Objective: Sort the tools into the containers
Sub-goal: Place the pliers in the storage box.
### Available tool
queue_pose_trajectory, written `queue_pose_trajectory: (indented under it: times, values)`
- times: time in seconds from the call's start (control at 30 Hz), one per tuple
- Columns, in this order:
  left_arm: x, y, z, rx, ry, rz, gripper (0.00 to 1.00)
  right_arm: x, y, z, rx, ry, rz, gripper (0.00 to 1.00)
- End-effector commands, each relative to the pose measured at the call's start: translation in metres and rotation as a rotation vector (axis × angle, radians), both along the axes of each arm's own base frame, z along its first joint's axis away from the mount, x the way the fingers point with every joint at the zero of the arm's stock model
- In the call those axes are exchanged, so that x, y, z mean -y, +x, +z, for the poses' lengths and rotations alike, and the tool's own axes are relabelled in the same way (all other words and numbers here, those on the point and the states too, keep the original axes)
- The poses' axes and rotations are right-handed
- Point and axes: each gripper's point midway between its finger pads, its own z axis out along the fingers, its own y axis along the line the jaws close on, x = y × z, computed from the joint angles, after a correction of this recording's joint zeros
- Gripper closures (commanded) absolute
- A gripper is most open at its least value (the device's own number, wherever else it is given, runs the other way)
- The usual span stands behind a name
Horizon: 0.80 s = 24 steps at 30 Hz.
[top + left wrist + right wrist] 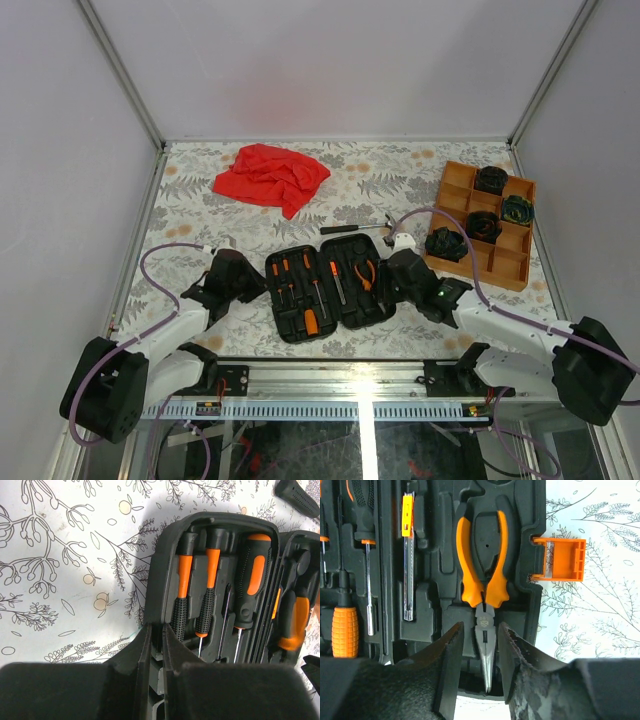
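Observation:
The black case (pixel 325 285) lies open mid-table with screwdrivers (pixel 184 580) and orange-handled pliers (pixel 465 560) set in its slots. My left gripper (pixel 156 630) is shut on the case's left rim (pixel 165 555). At the case's right half, my right gripper (pixel 481 630) is open. The pliers' steel nose lies between its fingers with a gap on each side. The case's orange latch (pixel 562 559) sticks out over the table. Behind the case lies the black-handled hammer (pixel 355 229). The orange tray (pixel 500 262) at the right holds dark coiled bundles (pixel 491 180), one greenish (pixel 517 210).
A red cloth (pixel 270 175) is crumpled at the back left. White walls close in the table on three sides. The hammer's handle (pixel 297 497) shows at the top right of the left wrist view.

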Motion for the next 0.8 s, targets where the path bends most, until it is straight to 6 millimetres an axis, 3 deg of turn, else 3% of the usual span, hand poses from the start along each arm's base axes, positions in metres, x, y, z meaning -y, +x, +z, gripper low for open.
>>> queue_pose_trajectory:
  times: [0.0,0.13,0.37,0.5,0.6,0.77]
  values:
    - [-0.001,0.001,-0.001,-0.014,-0.015,0.022,1.00,-0.009,0.002,0.014,-0.008,0.012,0.018,0.56]
    - [-0.001,0.000,-0.001,-0.012,-0.016,0.022,1.00,-0.007,0.004,0.020,0.002,0.009,0.002,0.47]
    - [-0.002,-0.001,-0.001,-0.009,-0.009,0.013,0.99,0.001,0.018,0.043,0.102,0.002,-0.041,0.44]
    - [0.000,0.000,0.002,0.004,-0.008,-0.006,0.98,0.002,0.027,0.053,0.160,-0.021,-0.029,0.45]
    - [0.000,0.000,0.003,0.009,-0.005,-0.008,1.00,0.003,0.033,0.055,0.151,-0.087,-0.009,0.52]
    - [-0.001,0.001,0.004,0.012,-0.004,-0.006,1.00,-0.003,0.034,0.048,0.053,-0.157,0.035,0.59]
